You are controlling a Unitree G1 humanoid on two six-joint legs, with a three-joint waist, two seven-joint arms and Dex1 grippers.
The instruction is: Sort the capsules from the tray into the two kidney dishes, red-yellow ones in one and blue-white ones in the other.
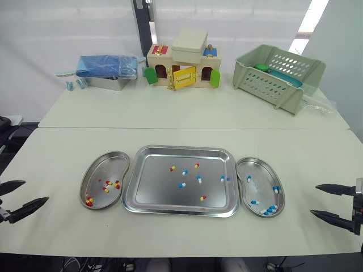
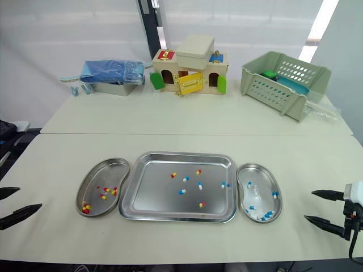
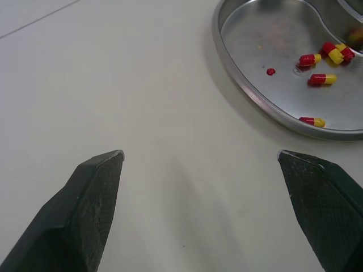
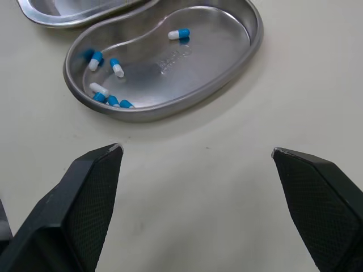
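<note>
— Between your two pincers, what lies on the table point(image 1: 170, 116)?

— The tray point(image 1: 181, 149), square in front of me, with a few loose capsules of both kinds in it: a red-yellow one point(image 1: 172, 168) toward the back, a blue-white one point(image 1: 182, 185) near the middle. A kidney dish sits just beside each end. The left dish point(image 1: 92, 171) holds red-yellow capsules point(image 1: 112, 184), the right dish point(image 1: 262, 170) blue-white capsules point(image 1: 270, 209).

— And the pincers themselves?

— My left pincer point(image 1: 37, 190) is spread wide and holds nothing, out beyond the left dish near the front edge. My right pincer point(image 1: 313, 199) is spread the same way, empty, beyond the right dish. Each is well apart from the tray.

— What about the rest of the surface?

— It's pale and plain, with a seam running across it. At the far side stand a metal box point(image 1: 110, 84) with blue cloth, a toy house point(image 1: 181, 68) and a green basket point(image 1: 278, 79), against a white curtain point(image 1: 68, 28).
</note>
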